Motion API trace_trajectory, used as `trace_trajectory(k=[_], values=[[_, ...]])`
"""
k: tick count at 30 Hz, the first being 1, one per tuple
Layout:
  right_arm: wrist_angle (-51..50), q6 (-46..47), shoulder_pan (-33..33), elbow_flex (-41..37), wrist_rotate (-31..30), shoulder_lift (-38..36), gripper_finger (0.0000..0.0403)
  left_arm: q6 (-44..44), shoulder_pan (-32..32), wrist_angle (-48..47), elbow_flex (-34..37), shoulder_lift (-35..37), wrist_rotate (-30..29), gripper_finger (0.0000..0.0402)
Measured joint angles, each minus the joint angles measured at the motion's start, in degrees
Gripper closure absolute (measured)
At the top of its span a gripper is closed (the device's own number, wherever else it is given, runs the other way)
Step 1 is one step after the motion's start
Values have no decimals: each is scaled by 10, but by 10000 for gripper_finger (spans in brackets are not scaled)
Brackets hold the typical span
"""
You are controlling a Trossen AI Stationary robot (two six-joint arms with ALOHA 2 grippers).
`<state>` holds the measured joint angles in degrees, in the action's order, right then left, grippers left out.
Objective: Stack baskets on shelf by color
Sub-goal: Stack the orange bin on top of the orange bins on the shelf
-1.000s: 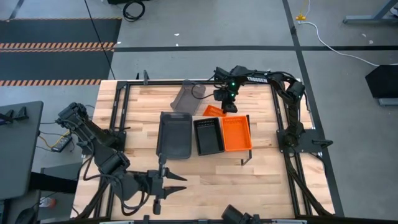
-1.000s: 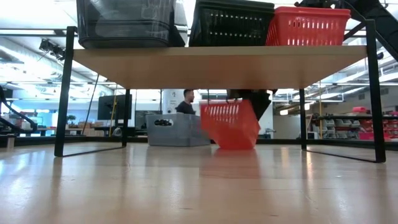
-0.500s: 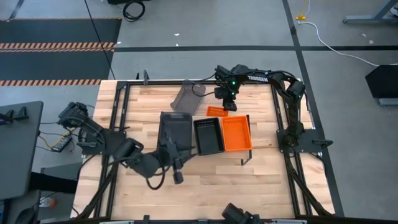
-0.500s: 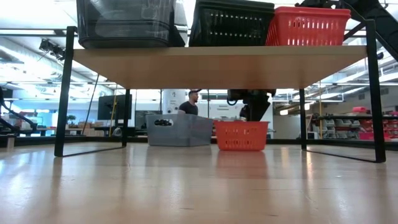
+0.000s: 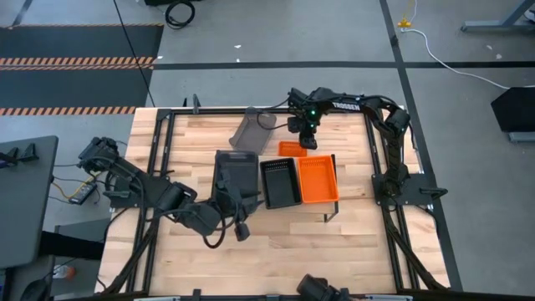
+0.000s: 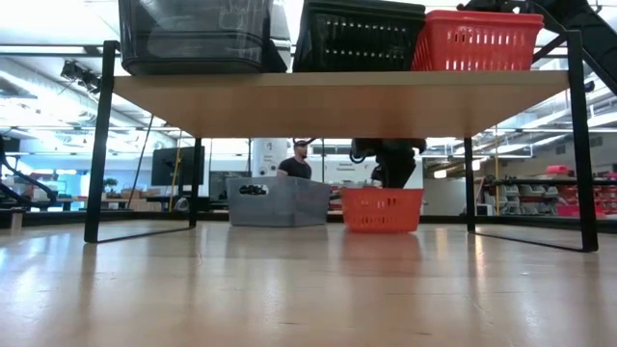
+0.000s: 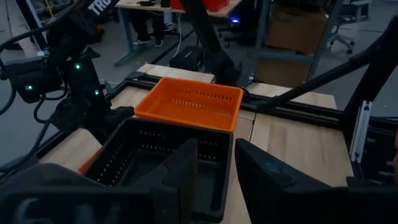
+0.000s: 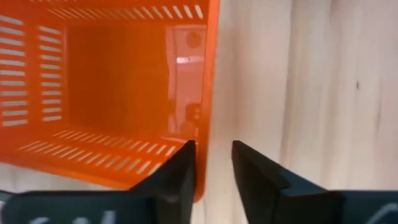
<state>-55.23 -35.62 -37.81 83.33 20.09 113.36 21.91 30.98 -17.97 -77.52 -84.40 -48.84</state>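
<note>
A small orange basket [image 5: 287,148] [image 6: 382,208] stands flat on the table behind the shelf [image 6: 337,101]. My right gripper [image 5: 306,140] [image 8: 213,152] hangs over its right end, closing on its wall. On the shelf stand grey baskets [image 5: 236,180], black baskets [image 5: 280,181] and orange baskets [image 5: 318,177] side by side. One more grey basket [image 5: 248,131] rests on the table at the far side. My left gripper [image 5: 242,227] [image 7: 216,162] hovers at the shelf's near edge by the grey baskets, its fingers a little apart and touching nothing. My right gripper is closing on the orange basket's right end wall [image 8: 207,124], coming from above and pointing down. One finger [image 8: 180,171] is inside the basket and the other [image 8: 255,171] outside. The basket sits level with its bottom on the table.
The shelf's thin black legs [image 6: 99,145] [image 6: 576,145] stand on the table. Black frame rails run along the table's edges [image 5: 159,159]. Bare wood lies near of the shelf [image 5: 292,251]. A person [image 6: 297,162] shows in the room behind.
My right gripper came down behind the shelf and set the tilted, lifted orange basket flat on the table, then shifted it slightly toward the table's right. My left arm swung from the table's near edge up to the shelf's near side by the grey baskets.
</note>
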Motion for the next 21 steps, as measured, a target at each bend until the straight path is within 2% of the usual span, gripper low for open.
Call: trace_trajectory(k=[5,6,12,16,21], values=[[-5,-18,7,0,-43,0,380,0,0,0,0,0,0,285],[-8,-20,7,1,-46,-1,387,0,0,0,0,0,0,285],[-40,-19,6,22,-64,-1,373,0,0,1,0,0,0,285],[-71,-15,5,52,-88,-13,388,5,0,-1,0,0,5,285],[-108,-14,6,108,-95,-43,386,-1,-6,-11,0,0,15,285]])
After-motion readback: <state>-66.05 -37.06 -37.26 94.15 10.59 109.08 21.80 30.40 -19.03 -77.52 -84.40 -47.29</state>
